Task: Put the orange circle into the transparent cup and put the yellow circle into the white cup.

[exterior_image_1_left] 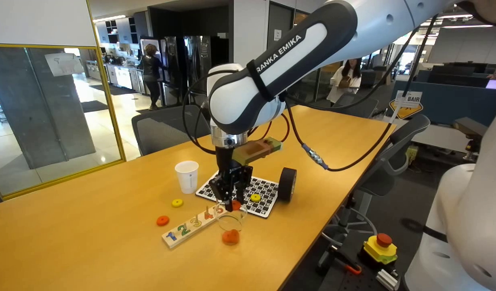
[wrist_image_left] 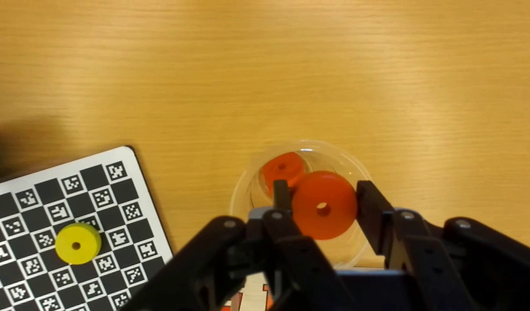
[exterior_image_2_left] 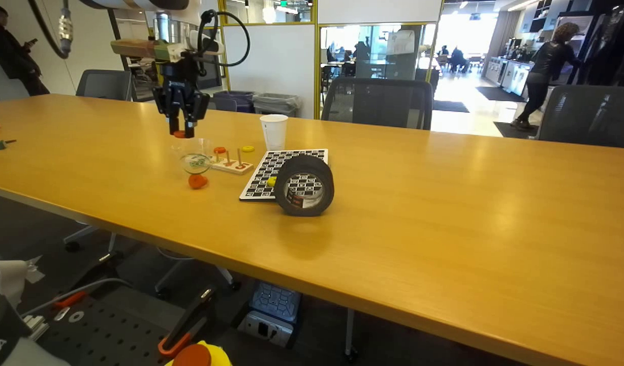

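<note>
Over the transparent cup [exterior_image_1_left: 230, 222] on the tabletop [exterior_image_1_left: 110, 234], an orange circle [wrist_image_left: 323, 192] is clasped by the claw [wrist_image_left: 324, 199]. The white cup [exterior_image_1_left: 187, 178], beside a corner of the checkered board [exterior_image_1_left: 267, 194], is captured in the exterior views alone; the forearm [exterior_image_1_left: 296, 52] is slanted, the wrist [exterior_image_1_left: 228, 138] pointed down.

Got orange circle [wrist_image_left: 325, 193] held level over transparent cup [wrist_image_left: 343, 163], second orange circle [wrist_image_left: 279, 172] within rim at wrist-view 11 o'clock. In an exterior view: upright white cup [exterior_image_1_left: 187, 178], yellow circle [exterior_image_1_left: 178, 203] flat at its 7 o'clock.

A black tape roll [exterior_image_1_left: 287, 184] stands upright beside the checkered board [exterior_image_2_left: 272, 165].
</note>
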You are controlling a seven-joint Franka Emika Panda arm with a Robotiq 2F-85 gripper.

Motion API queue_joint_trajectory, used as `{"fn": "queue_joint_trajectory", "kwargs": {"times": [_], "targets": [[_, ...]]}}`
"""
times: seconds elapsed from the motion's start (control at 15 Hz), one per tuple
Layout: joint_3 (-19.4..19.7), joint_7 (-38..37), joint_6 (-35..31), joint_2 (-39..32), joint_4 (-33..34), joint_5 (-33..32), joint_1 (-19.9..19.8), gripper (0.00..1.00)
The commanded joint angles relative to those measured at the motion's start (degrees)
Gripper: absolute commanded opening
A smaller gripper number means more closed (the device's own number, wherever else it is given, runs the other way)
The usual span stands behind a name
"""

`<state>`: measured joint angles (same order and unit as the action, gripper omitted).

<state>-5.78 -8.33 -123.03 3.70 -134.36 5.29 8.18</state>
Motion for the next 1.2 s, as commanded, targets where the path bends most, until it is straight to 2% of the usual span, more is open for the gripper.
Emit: {"fn": "queue_joint_trajectory", "kwargs": {"times": [0.0,0.07,0.13,0.27,0.47,0.73,1.13], "targets": [[-0.1,2.1,0.6,-0.4,0.7,1.6,-0.7,0.19],[-0.1,1.9,0.4,-0.6,0.7,1.5,-0.8,0.25],[-0.1,1.5,0.1,-0.7,0.6,1.4,-0.9,0.67],[-0.1,0.2,-0.8,-0.6,0.4,0.8,-1.0,0.73],[0.0,-0.7,-1.6,-0.4,0.1,0.5,-1.3,0.97],[0.6,-2.9,-3.7,0.7,-0.9,0.0,-2.4,1.00],[2.7,-14.3,-12.0,-0.2,-3.1,-2.5,-5.7,1.00]]}}
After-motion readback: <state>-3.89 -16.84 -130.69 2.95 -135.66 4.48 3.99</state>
